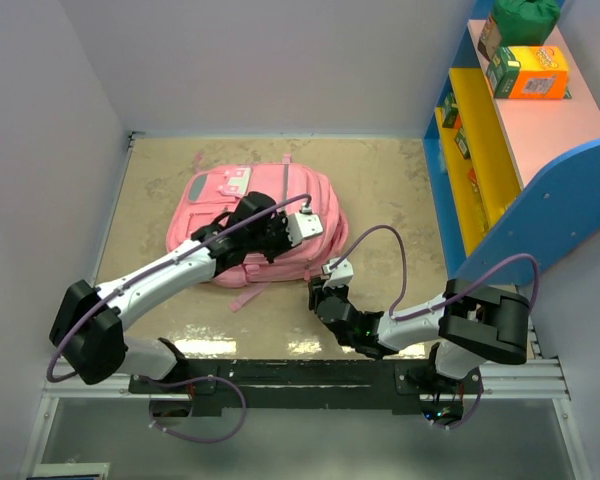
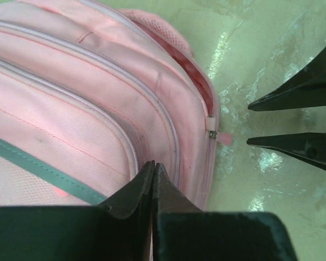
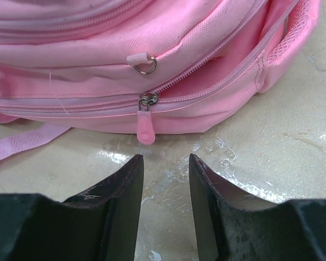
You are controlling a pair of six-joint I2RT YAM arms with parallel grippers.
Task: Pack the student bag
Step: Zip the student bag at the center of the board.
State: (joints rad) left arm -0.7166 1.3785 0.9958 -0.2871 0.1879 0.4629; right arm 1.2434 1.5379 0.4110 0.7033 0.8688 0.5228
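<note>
On the beige tabletop (image 1: pixel 380 180), the student bag (image 1: pixel 215 195) lies flat near the middle with its front pockets facing up. Its main zip (image 3: pixel 217 70) looks partly undone along the side nearest the arms, judging by the gap that shows pink lining. On top of the bag, the left claw (image 2: pixel 154 169) is shut tight, and it cannot be told whether a fold of fabric is caught in it. Just beside the bag's edge, the right claw (image 3: pixel 165 163) sits low over the tabletop, partly open and holding nothing. Its gap is lined up just below the pink zip pull (image 3: pixel 145 129) without touching it.

The step in hand looks like taking that pull to widen the opening. To do it well, the right claw should move forward level until the tab sits fully inside its gap. It should close on the tab and not on the metal ring (image 3: pixel 146 65) above it. It can then draw along the line of the zip while the left claw pins the bag so it cannot slide.
</note>
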